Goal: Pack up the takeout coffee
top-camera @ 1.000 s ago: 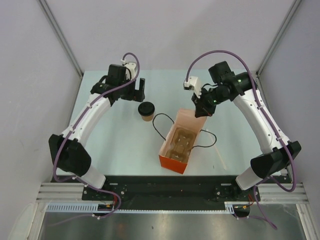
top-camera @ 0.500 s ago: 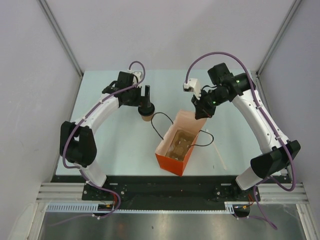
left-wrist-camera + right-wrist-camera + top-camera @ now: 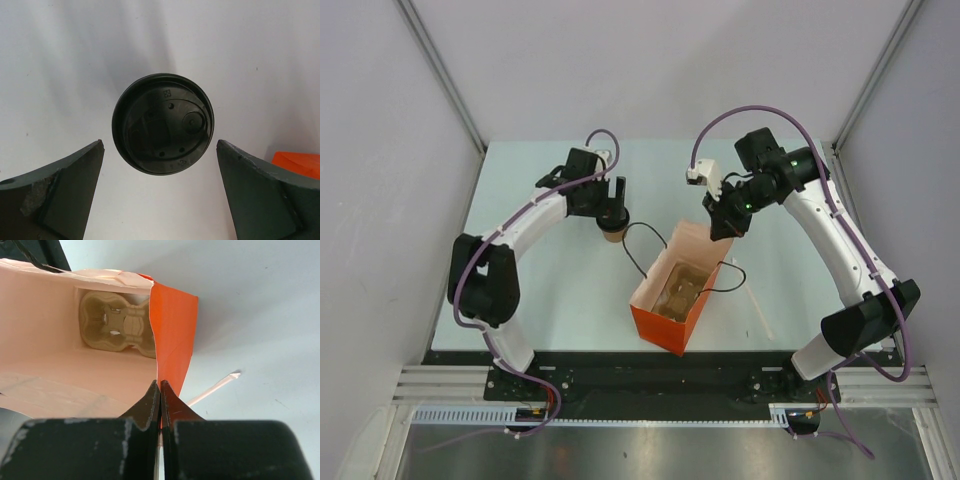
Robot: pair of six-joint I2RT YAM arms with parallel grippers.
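Cup [image 3: 612,234], capped with its black lid [image 3: 162,123], is standing upright on the table [image 3: 540,290], near the orange bag [image 3: 658,326] but outside it. The left gripper [image 3: 611,212] is hovering over the cup, its jaws spread wide on either side of the lid and gripping nothing. The right gripper [image 3: 723,228] is pinching the bag's far rim, its jaws clamped tight on the paper. The bag is leaning with its mouth open, and a moulded carrier [image 3: 120,328] is lying at its bottom.

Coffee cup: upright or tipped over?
Upright, lid on: the left wrist view looks straight down on its black lid, and the top view shows the cup standing under the open left claw.
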